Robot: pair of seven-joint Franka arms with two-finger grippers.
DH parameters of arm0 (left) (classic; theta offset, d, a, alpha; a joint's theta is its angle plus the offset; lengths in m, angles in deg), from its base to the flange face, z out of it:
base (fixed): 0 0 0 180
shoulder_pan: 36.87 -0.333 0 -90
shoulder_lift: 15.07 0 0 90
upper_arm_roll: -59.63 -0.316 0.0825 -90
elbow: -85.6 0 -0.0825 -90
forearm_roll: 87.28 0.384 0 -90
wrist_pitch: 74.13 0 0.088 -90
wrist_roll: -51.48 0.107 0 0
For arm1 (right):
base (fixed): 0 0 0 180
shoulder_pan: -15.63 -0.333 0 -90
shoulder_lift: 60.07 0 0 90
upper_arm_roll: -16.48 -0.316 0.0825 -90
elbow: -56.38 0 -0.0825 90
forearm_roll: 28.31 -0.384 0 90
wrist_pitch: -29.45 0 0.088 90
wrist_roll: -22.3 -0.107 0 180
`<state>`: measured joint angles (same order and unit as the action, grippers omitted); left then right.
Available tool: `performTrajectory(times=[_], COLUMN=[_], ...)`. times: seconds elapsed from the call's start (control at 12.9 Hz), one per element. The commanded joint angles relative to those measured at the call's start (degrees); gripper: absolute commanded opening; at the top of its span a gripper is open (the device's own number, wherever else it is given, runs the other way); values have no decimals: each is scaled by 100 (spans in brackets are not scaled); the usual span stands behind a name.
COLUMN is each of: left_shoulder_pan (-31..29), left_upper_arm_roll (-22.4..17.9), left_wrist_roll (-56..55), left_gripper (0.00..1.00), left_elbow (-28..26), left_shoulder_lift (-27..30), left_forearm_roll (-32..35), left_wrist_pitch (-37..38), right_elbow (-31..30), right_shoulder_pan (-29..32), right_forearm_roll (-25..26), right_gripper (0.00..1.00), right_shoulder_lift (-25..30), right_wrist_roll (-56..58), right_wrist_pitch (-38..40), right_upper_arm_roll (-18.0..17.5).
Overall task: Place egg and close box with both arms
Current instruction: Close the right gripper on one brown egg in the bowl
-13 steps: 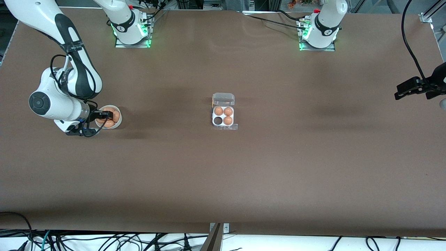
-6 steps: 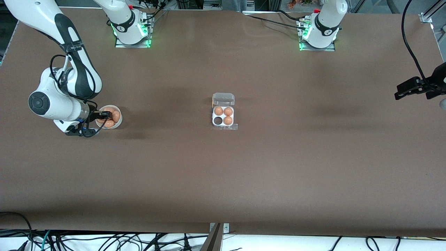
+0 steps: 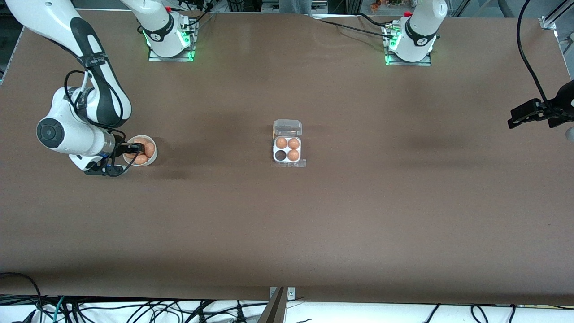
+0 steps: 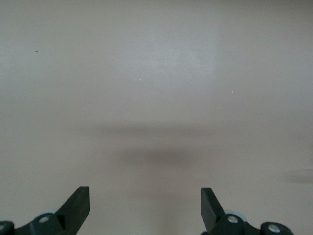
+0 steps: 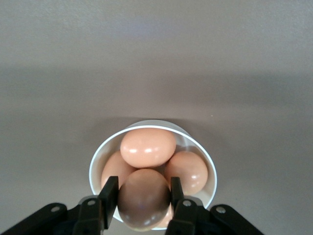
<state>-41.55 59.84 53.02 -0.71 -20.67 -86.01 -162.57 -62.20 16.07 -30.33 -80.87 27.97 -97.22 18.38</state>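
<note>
The right gripper (image 3: 134, 152) was down in the white bowl (image 3: 151, 159), which stood toward the right arm's end of the table (image 3: 314, 224). Its fingers (image 5: 109, 195) were clenched on one egg (image 5: 143, 199), pressing it from both sides. The right wrist view showed this egg lying on top of the other eggs (image 5: 148, 147) in the bowl (image 5: 203, 156), still touching them.

The box (image 3: 287, 149) sat near the middle of the table, at about 3 o'clock from the bowl and well apart from it. Its clear lid (image 3: 287, 127) was open and lay on the side toward the robots' bases. Three cells of the white tray had eggs (image 3: 293, 155) in them. The fourth cell (image 3: 280, 155), the one nearer to the front camera and toward the right arm's end, was dark and without an egg.

The left gripper (image 3: 522, 114) waited in the air over the left arm's end of the table, at about 3 o'clock from the box and far from it. Its fingers (image 4: 78, 205) were spread wide and released, with only the bare table (image 4: 156, 98) under them.
</note>
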Motion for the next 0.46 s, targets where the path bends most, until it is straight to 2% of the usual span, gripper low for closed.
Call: performTrajectory(times=[0.0, 0.39], left_shoulder_pan=[3, 3], left_upper_arm_roll=[-20, -20], left_wrist_roll=[136, 127], left_gripper=[100, 100], left_elbow=[96, 96], left_shoulder_lift=[-12, -12], left_forearm_roll=[-48, -48], left_wrist_pitch=[116, 116], right_elbow=[309, 397], right_shoulder_pan=[-9, -79], right_forearm_roll=[-105, -96], right_gripper=[13, 10], right_shoulder_lift=[-73, -73], right_wrist_roll=[127, 145], right_wrist_pitch=[344, 388], right_upper_arm_roll=[-32, -40])
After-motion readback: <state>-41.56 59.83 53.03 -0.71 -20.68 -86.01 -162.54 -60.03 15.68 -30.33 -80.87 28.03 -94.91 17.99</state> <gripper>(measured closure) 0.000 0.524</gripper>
